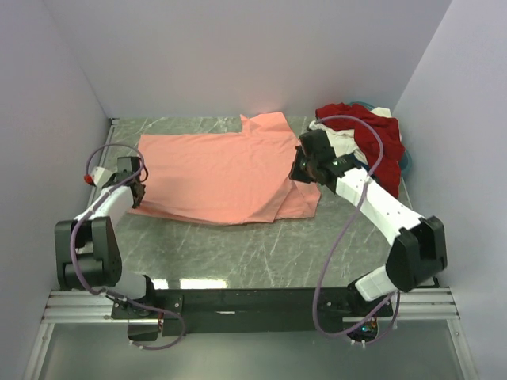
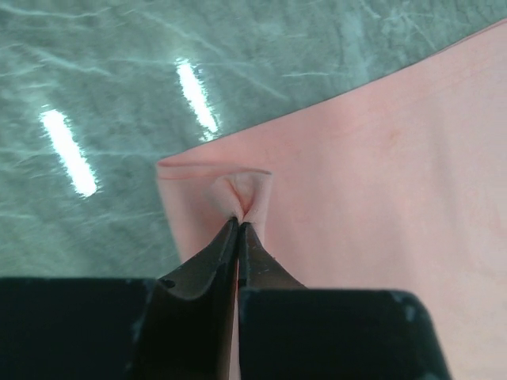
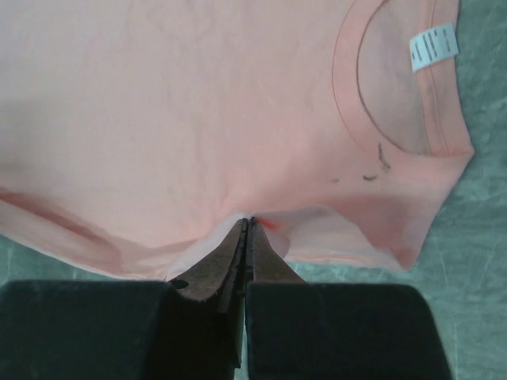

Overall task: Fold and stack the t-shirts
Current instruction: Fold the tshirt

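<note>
Flat salmon-pink t-shirt, white neck label unreadable, left fingers and right fingers pinching its fabric

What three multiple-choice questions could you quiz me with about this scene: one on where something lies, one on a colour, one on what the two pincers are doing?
1. Where does the heap of crumpled shirts lie on the table?
A. near left corner
B. far right corner
C. centre

2. What colour is the spread-out t-shirt?
A. teal
B. white
C. salmon-pink

3. What are the left pincer and right pincer doing?
A. both gaping above the table
B. both closed on the spread-out t-shirt's edge
C. one gripping the heap

Answers:
1 B: the top view shows it at the back by the right wall.
2 C: every view shows that pink.
3 B: each wrist view shows fingertips pinching a pleat of pink cloth.
</note>
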Tool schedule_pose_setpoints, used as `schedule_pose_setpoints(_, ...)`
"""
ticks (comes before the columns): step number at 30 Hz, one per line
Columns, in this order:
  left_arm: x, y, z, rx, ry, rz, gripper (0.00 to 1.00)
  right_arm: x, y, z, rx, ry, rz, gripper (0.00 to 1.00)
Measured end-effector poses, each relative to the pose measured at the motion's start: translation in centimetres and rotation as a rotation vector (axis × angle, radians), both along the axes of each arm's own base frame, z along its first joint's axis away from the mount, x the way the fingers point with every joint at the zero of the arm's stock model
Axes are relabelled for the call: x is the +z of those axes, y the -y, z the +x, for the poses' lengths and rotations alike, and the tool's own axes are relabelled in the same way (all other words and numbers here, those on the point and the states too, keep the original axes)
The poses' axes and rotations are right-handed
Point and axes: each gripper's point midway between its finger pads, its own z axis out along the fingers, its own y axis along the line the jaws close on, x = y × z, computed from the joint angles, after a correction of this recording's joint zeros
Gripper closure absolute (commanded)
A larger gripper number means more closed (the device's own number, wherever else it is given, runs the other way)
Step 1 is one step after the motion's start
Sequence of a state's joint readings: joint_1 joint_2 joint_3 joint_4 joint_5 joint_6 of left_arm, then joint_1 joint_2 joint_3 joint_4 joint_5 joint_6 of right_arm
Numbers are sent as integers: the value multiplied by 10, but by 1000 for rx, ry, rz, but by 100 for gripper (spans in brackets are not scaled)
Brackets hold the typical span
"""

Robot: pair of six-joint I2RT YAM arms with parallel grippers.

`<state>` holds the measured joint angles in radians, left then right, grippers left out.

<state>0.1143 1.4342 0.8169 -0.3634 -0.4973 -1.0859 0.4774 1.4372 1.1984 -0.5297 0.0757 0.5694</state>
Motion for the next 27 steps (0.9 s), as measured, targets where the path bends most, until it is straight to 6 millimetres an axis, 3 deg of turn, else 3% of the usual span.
schedule_pose_setpoints(6, -9, 0, 19, -5, -25, -14, 92, -3, 7, 38, -29, -14, 18, 100)
schedule_pose_setpoints(12, -6, -1, 27, 0, -24, -16, 92, -5, 20, 61, -68, -23, 39, 100)
schedule_pose_setpoints(19, 0, -3, 42, 0, -13, -16, 91, -18, 33, 73, -95, -54, 52, 100)
schedule_pose_setpoints(27, -3, -7, 39, 13, -30, -21, 90, -16, 31, 86, -96, -46, 63, 100)
